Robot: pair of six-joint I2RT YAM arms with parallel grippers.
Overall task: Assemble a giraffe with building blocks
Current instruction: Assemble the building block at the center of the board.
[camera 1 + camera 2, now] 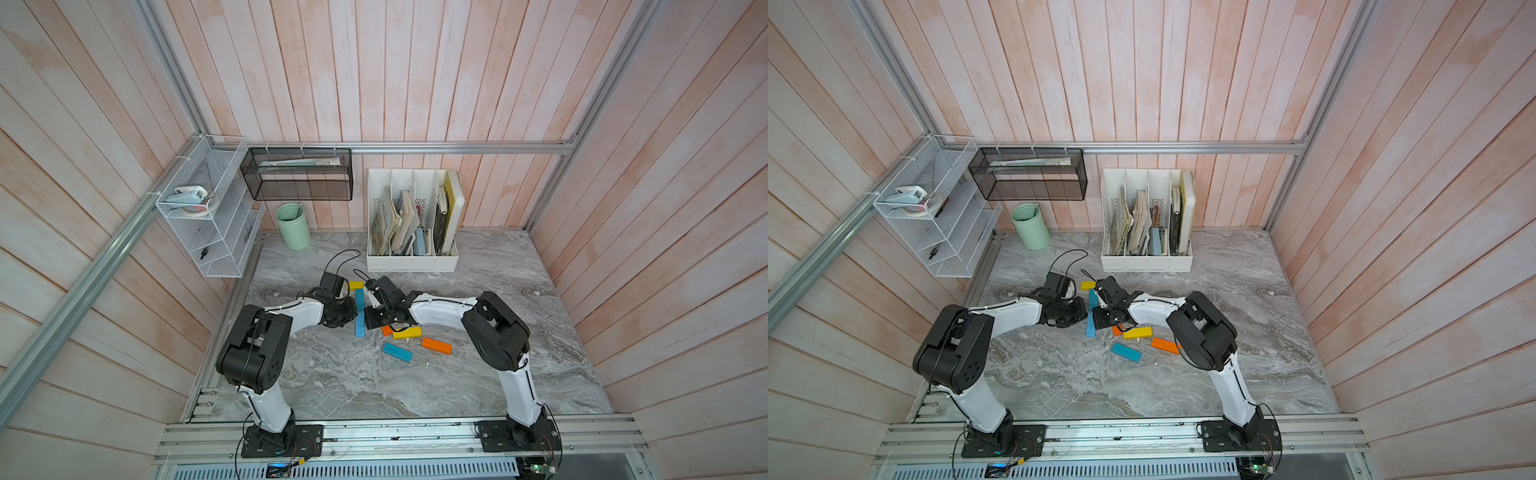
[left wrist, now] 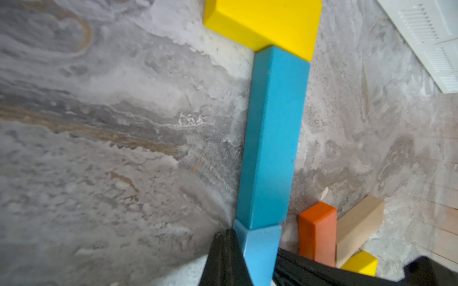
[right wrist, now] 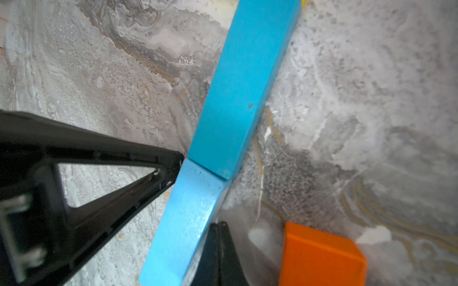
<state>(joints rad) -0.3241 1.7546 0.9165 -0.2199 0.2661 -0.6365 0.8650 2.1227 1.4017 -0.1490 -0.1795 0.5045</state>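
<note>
Flanking pale blue block (image 2: 260, 252): L pincer (image 2: 226, 239), R pincer (image 3: 219, 231), closed.

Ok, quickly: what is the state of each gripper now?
Left gripper: shut, holding nothing, tip against the light blue block.
Right gripper: shut, holding nothing, tip against that block's opposite side.

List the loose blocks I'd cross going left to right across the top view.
blue neck bars → yellow block → orange block. Left out because they overlap others: yellow head block, teal block.
</note>
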